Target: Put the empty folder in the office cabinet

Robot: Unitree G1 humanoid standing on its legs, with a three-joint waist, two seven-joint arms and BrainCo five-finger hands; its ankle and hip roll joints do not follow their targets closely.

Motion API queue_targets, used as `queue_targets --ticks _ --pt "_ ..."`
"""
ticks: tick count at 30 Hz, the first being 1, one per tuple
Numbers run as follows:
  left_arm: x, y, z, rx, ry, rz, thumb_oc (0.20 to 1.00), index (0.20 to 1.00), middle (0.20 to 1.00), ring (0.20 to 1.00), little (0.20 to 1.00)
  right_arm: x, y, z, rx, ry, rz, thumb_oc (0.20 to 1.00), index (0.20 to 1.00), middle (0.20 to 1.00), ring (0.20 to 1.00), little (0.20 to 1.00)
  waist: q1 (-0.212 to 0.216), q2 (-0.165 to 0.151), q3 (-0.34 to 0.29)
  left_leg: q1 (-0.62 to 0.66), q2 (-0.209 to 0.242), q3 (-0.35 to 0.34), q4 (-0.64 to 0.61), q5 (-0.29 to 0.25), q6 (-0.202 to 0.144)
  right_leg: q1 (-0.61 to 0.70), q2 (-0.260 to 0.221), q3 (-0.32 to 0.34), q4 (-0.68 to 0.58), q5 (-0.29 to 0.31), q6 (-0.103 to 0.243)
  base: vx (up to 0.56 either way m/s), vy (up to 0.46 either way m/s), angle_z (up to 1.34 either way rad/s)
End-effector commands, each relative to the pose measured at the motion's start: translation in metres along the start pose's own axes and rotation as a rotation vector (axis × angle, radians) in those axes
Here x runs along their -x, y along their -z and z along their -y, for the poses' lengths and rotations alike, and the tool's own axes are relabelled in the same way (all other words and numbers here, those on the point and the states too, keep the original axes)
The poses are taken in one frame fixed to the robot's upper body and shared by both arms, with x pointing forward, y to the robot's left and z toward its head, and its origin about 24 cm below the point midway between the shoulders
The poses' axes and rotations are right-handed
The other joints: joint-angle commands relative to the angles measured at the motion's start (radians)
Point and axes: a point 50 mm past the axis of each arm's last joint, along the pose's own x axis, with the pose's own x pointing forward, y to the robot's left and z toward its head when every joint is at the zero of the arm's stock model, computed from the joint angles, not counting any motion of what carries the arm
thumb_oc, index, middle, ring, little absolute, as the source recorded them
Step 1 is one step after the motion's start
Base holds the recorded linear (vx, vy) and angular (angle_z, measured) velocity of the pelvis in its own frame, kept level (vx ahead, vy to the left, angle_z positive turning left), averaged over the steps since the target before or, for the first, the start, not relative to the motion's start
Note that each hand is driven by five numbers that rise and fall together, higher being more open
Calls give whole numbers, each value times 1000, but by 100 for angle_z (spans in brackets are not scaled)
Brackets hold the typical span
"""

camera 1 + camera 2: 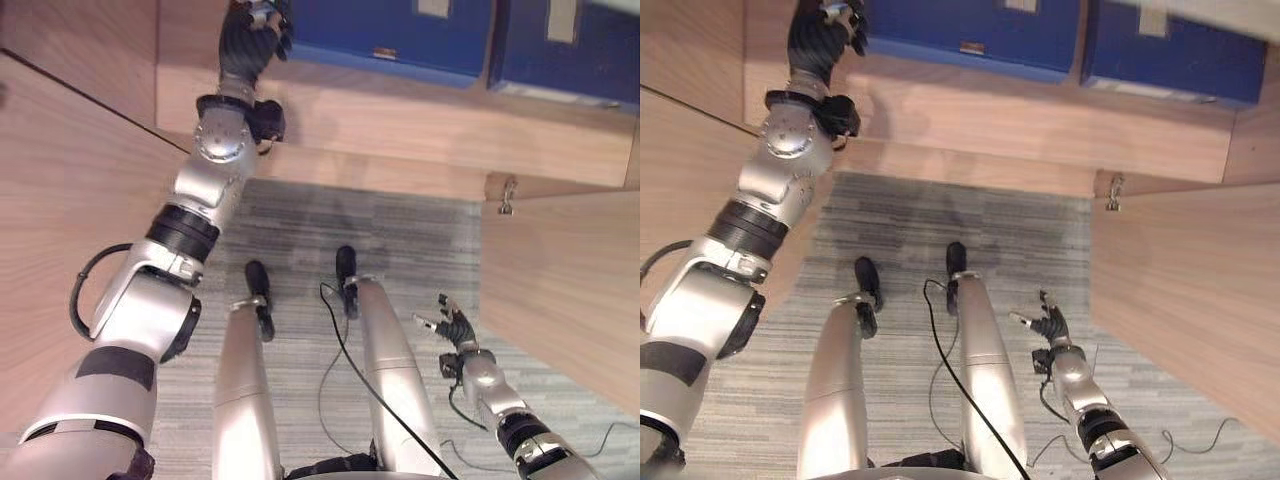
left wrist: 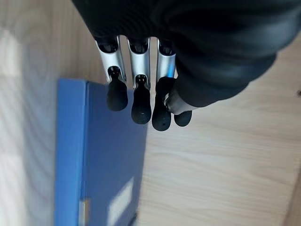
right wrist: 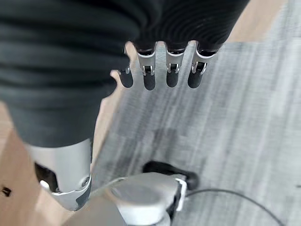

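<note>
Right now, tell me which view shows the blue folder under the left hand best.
The left wrist view: the blue folder lies flat on the cabinet shelf, its spine and label showing, with the left hand just above its edge. Both eye views show its near part at the top edge, beside a second blue folder.

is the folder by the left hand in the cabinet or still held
In the cabinet: the blue folder rests on the wooden shelf, and the left hand hovers beside it, fingers curled nearly shut, gripping nothing.
</note>
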Motion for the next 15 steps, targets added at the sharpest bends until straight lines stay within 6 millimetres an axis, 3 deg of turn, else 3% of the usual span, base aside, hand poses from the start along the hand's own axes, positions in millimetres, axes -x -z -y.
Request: queue_targets --ticks 1,6,7,8,10,11,12,14,15 --pt "8 -3 -1 18 -9 73 200 200 200 200 200 14 33 15 63 51 -115 1000 1000 1000 1000 1000 -20 42 -25 80 5 -53 -10 -105 0 88 -19 -47 -73 -12 49 -64 -34 10" --pt "72 44 -3 163 0 -71 200 200 200 200 200 27 64 21 70 103 -266 1000 1000 1000 1000 1000 18 45 -40 197 8 -57 -149 -68 -14 228 -27 -86 -261 70 88 -71 -35 9" --pt "83 50 -3 191 -3 -92 200 200 200 200 200 30 68 21 68 105 -284 1000 1000 1000 1000 1000 22 39 -39 206 6 -47 -180 -19 -10 249 -38 -104 -312 125 84 -134 -22 9" --pt "105 62 -9 201 -15 -146 200 200 200 200 200 35 77 21 78 106 -324 1000 1000 1000 1000 1000 36 39 -47 259 3 -44 -228 -3 -14 304 -44 -118 -369 147 94 -118 -6 13" --pt "116 68 -10 216 -20 -178 200 200 200 200 200 38 82 22 83 107 -341 1000 1000 1000 1000 1000 43 37 -50 290 2 -43 -250 4 -16 339 -47 -127 -398 158 99 26 19 18" --pt "140 82 -17 216 -30 -252 200 200 200 200 200 43 90 24 85 114 -380 1000 1000 1000 1000 1000 58 36 -63 351 1 -40 -297 17 -21 405 -59 -145 -451 179 113 64 66 15" --pt "151 89 -19 212 -33 -296 200 200 200 200 200 46 93 25 85 116 -393 1000 1000 1000 1000 1000 63 35 -68 389 -1 -36 -325 23 -22 437 -59 -147 -474 190 120 55 65 8" --pt "151 89 -19 212 -33 -296 200 200 200 200 200 46 94 25 85 116 -393 1000 1000 1000 1000 1000 63 35 -66 393 -1 -36 -328 24 -22 441 -59 -146 -476 191 120 47 77 -2" --pt "192 114 -33 183 -80 -457 200 200 200 200 200 53 103 29 78 132 -434 1000 1000 1000 1000 1000 83 34 -90 490 -5 -24 -406 44 -26 539 -68 -166 -552 221 141 78 120 -3"
